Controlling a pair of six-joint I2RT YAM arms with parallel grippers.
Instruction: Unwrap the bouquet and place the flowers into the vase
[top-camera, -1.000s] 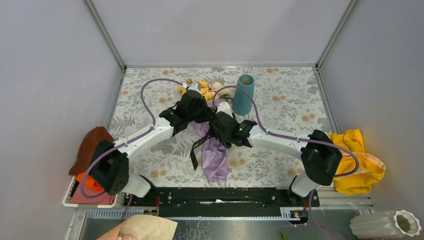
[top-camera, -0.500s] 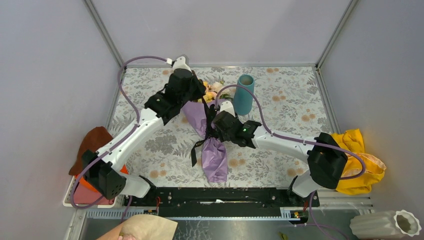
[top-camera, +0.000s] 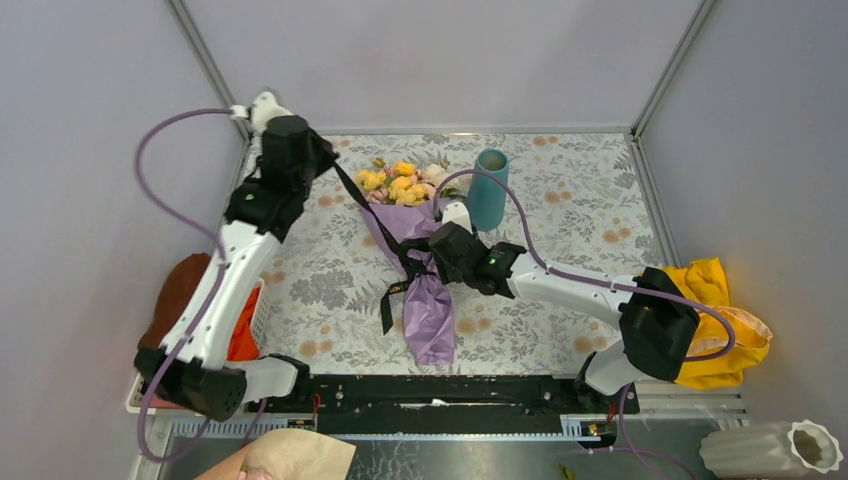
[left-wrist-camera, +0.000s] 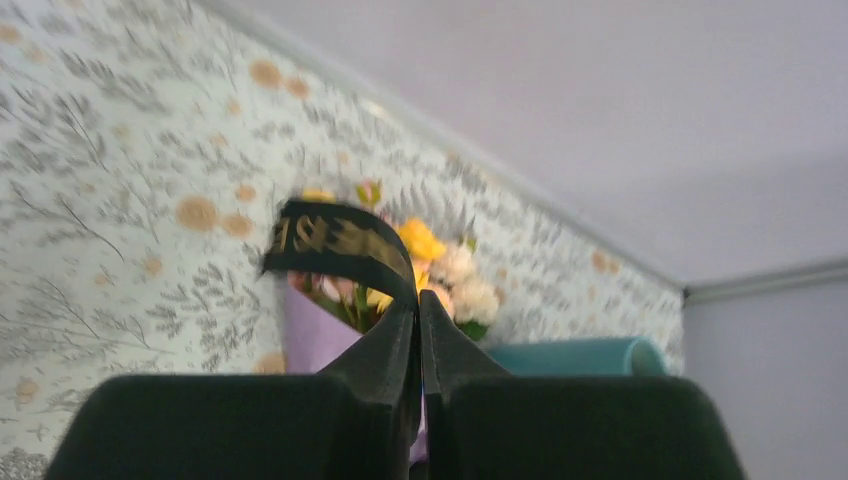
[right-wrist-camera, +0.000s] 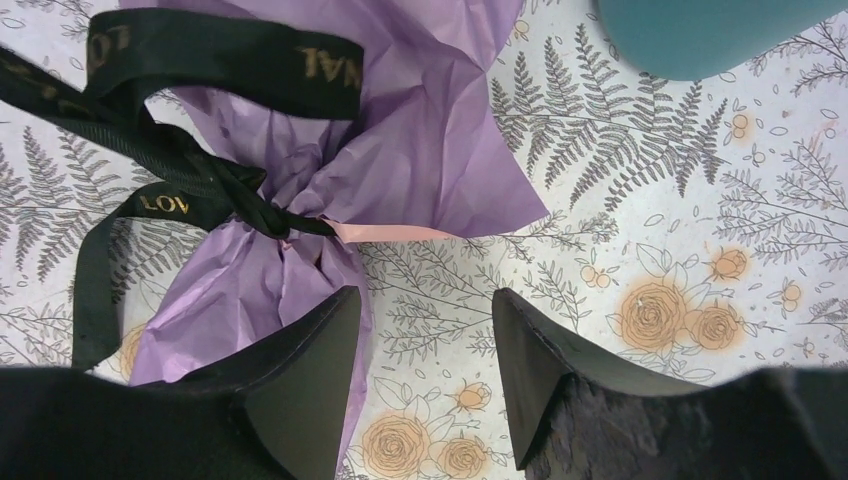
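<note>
**Pulling the ribbon loose**

The bouquet (top-camera: 428, 310) lies flat in the middle of the table (top-camera: 590, 200). Its flowers (top-camera: 400, 185) point to the far edge. The blue vase (top-camera: 490, 190) stands near the far edge, just beside the flowers on their right.

The left gripper (left-wrist-camera: 418, 335) is up by the far left corner. Its fingers are pinched tight on one end of the black ribbon (top-camera: 368, 208). The ribbon runs in a tight line from there down to the knot (right-wrist-camera: 235, 195). The right gripper (right-wrist-camera: 425, 300) sits low, right by the knot. Its fingers are partly apart and hold nothing. One is over the purple paper (right-wrist-camera: 420, 150) and the other is over the bare table.

I think the step here is untying the ribbon. To do it well, pull the ribbon slowly and straight away from the knot. The right gripper should press the paper down so the bouquet does not slide or bump the vase. The knot looks tied, so the paper cannot come off yet.
</note>
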